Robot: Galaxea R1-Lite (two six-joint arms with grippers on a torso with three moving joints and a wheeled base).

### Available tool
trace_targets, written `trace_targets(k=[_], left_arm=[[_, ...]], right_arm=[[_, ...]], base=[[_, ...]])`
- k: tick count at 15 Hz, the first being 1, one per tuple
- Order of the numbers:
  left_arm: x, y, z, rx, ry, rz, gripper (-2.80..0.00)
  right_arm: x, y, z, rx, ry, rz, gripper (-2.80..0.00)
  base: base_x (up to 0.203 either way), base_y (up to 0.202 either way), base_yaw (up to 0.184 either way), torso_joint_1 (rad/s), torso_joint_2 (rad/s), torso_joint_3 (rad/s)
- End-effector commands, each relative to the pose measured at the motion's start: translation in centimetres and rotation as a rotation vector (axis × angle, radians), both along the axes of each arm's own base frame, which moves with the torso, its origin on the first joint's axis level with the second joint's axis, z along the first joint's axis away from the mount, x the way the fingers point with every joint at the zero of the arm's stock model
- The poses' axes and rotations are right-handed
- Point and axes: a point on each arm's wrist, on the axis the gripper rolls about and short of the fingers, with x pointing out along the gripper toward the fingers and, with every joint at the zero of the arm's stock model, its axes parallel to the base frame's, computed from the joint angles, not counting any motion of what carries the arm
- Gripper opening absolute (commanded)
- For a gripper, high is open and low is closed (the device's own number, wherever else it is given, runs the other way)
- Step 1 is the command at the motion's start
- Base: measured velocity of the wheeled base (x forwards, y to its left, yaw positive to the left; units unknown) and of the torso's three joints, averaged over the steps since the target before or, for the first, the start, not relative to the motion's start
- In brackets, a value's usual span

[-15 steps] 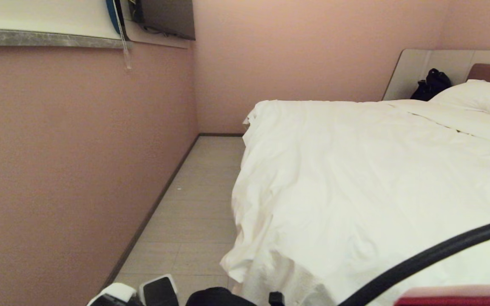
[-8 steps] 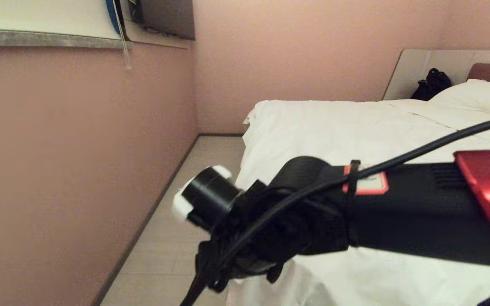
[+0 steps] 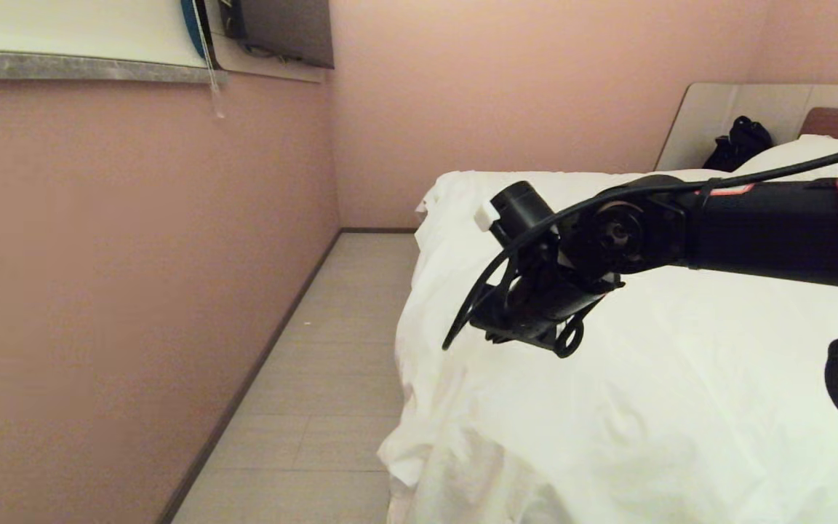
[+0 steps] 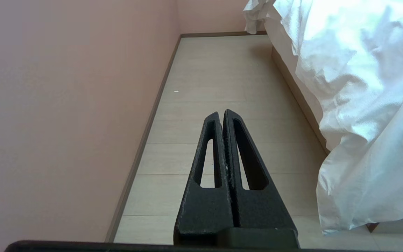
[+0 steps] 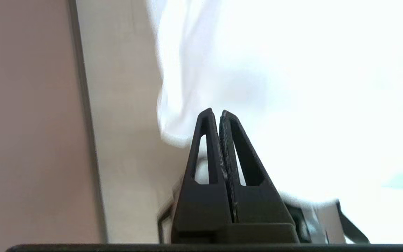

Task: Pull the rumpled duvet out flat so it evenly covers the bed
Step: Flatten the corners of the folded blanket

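The white duvet (image 3: pixel 644 364) lies wrinkled over the bed (image 3: pixel 717 109), and its near corner hangs down toward the floor (image 4: pixel 362 105). My right arm reaches in from the right at mid-height above the duvet, its wrist near the bed's left edge. In the right wrist view the right gripper (image 5: pixel 216 112) is shut with nothing between its fingers; it is pointing at the duvet's hanging edge (image 5: pixel 292 87). Low beside the bed, over the floor, the left gripper (image 4: pixel 221 112) is shut and empty. It does not show in the head view.
A pink wall (image 3: pixel 135 291) runs along the left, leaving a narrow strip of pale floor (image 3: pixel 332 364) beside the bed. A pillow (image 3: pixel 804 156) and a black bag (image 3: pixel 739 142) lie at the headboard. The bed's beige base (image 4: pixel 292 84) shows under the duvet.
My right arm has risen from the bottom edge of the head view and swung up and right over the duvet. The duvet lies as before.
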Motion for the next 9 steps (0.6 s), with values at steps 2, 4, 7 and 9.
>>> trace_targets(k=[2,4,7,9], left_arm=[[0.0,0.0,0.0,0.0,-0.001,0.001,-2.8],[0.0,0.0,0.0,0.0,-0.001,0.001,-2.8],[0.0,0.0,0.0,0.0,-0.001,0.001,-2.8],[0.0,0.0,0.0,0.0,-0.001,0.001,-2.8]], right_arm=[[3.0,-2.5,1.0,0.08,-0.123,-0.089,-2.8],[5.2,-6.1,1.5,0.082,-0.177,-0.18,-2.8],[8.5,-9.8,-0.3,0.056,-0.202,-0.286,-2.8],[9.9,-10.0,-2.9,0.032,-0.159,-0.299,-2.8]], base=[[0.0,0.0,0.0,0.0,0.0,0.0],[0.0,0.0,0.0,0.0,0.0,0.0],[0.0,0.0,0.0,0.0,0.0,0.0],[0.0,0.0,0.0,0.0,0.0,0.0]])
